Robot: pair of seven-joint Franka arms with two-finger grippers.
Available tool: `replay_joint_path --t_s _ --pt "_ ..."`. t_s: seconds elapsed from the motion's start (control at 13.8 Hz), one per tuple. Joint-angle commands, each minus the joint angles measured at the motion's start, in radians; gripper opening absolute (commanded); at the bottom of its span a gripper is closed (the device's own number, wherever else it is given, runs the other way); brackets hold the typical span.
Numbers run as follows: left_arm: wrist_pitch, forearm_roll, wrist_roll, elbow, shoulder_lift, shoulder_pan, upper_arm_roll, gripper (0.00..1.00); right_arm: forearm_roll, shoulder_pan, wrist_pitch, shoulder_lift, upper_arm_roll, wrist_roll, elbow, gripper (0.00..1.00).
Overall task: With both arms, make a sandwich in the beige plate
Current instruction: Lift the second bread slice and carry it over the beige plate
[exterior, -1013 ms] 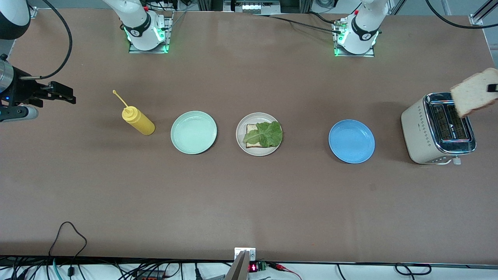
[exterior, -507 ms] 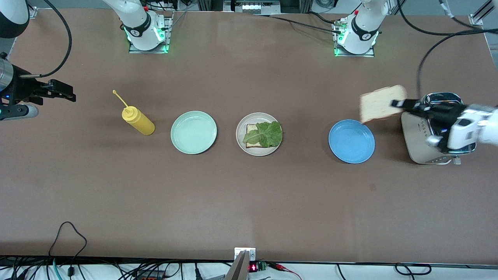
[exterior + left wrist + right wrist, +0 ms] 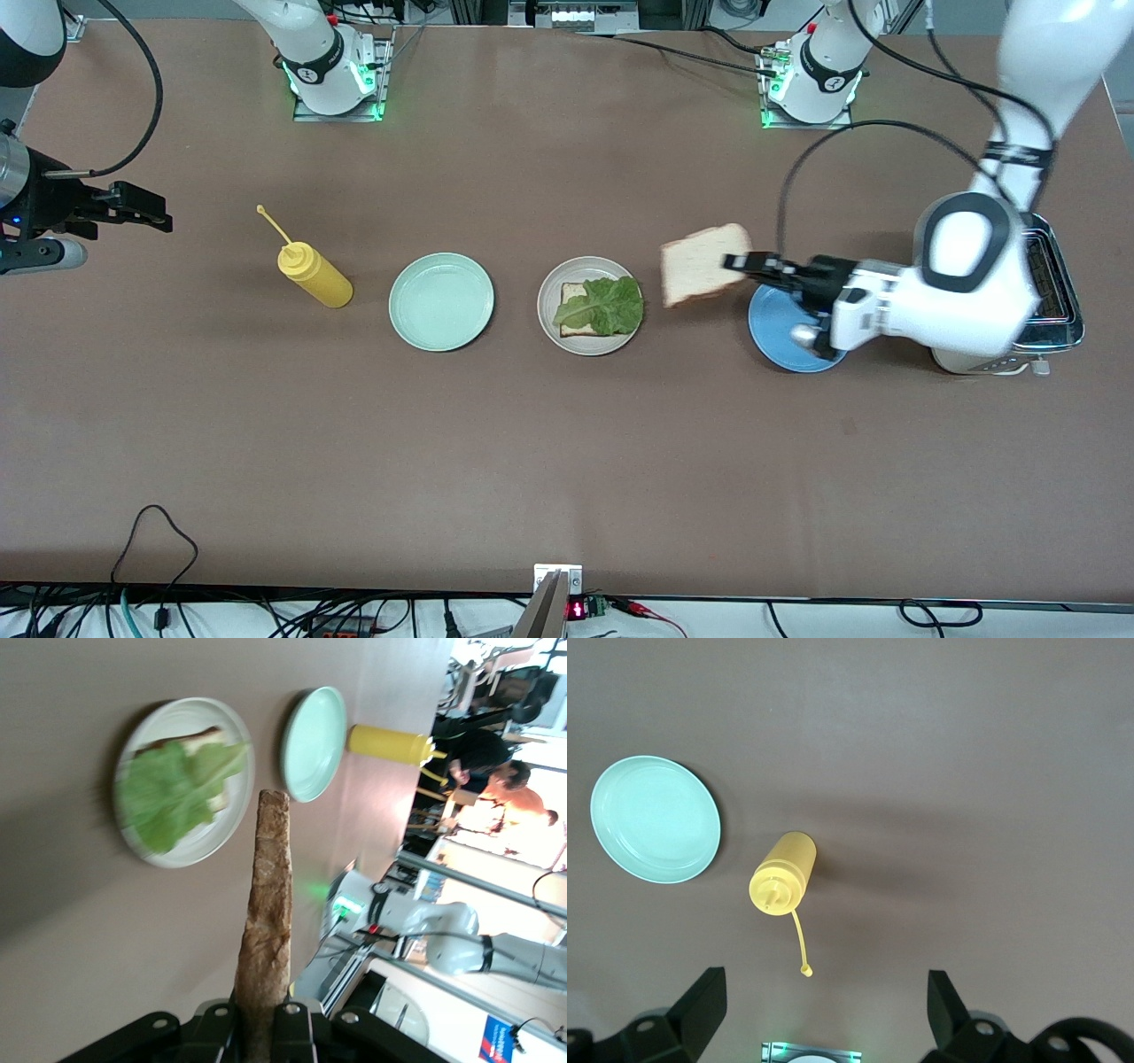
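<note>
The beige plate [image 3: 547, 328] stands in the middle of the table with one bread slice [image 3: 571, 291] on it and a green lettuce leaf [image 3: 602, 306] on top. My left gripper [image 3: 740, 263] is shut on a second bread slice [image 3: 704, 264] and holds it upright in the air, over the table between the beige plate and the blue plate [image 3: 775, 346]. In the left wrist view the held slice [image 3: 266, 930] shows edge-on between the fingers, with the plate and lettuce [image 3: 173, 788] past it. My right gripper [image 3: 142, 211] is open and waits at the right arm's end of the table.
A mint-green plate [image 3: 441, 301] and a yellow squeeze bottle [image 3: 314, 275] stand toward the right arm's end. A beige toaster [image 3: 1054, 292] stands at the left arm's end, partly covered by my left arm. The blue plate lies partly under my left wrist.
My left gripper has carried the bread slice from above the toaster, past the blue plate, toward the beige plate. The right arm has not moved.
</note>
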Motion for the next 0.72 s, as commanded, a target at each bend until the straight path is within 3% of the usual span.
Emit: replay_joint_path --t_s 0.0,0.29,0.65 --pt "0.097 -0.076 0.037 0.006 0.101 -0.053 -0.006 0.0 0.027 -0.007 -0.006 0.002 -0.005 0.034 0.017 1.0" --pt "0.199 -0.135 0.087 0.012 0.18 -0.124 -0.006 0.0 0.022 -0.007 -0.007 0.004 -0.005 0.091 0.017 1.0" --pt "0.277 -0.141 0.166 0.041 0.307 -0.128 -0.006 0.0 0.027 -0.008 -0.01 0.004 -0.006 0.132 0.017 1.0"
